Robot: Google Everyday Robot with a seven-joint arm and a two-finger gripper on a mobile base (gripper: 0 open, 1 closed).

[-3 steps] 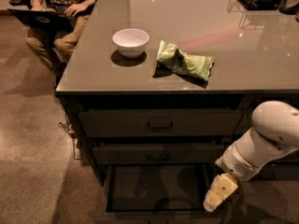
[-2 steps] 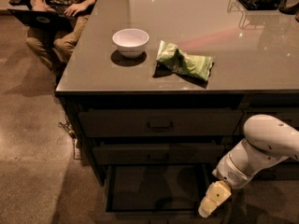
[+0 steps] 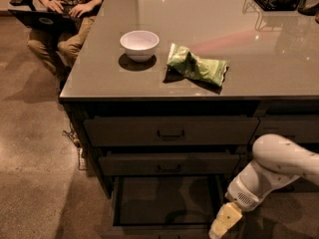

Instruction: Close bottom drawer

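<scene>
The worktop (image 3: 209, 29) tops the cabinet; beneath it the bottom drawer (image 3: 164, 203) stands pulled out, its long side running across the view; the gripper (image 3: 223, 224) hangs just beside its right front corner, drawer leftward in view; how wide the gripper stands I cannot tell.

Extends from the right with white arm (image 3: 281, 166) angled down and leftward; carries cream gripper (image 3: 223, 223) at wrist end, pointed downward, low near bottom edge of view.
</scene>
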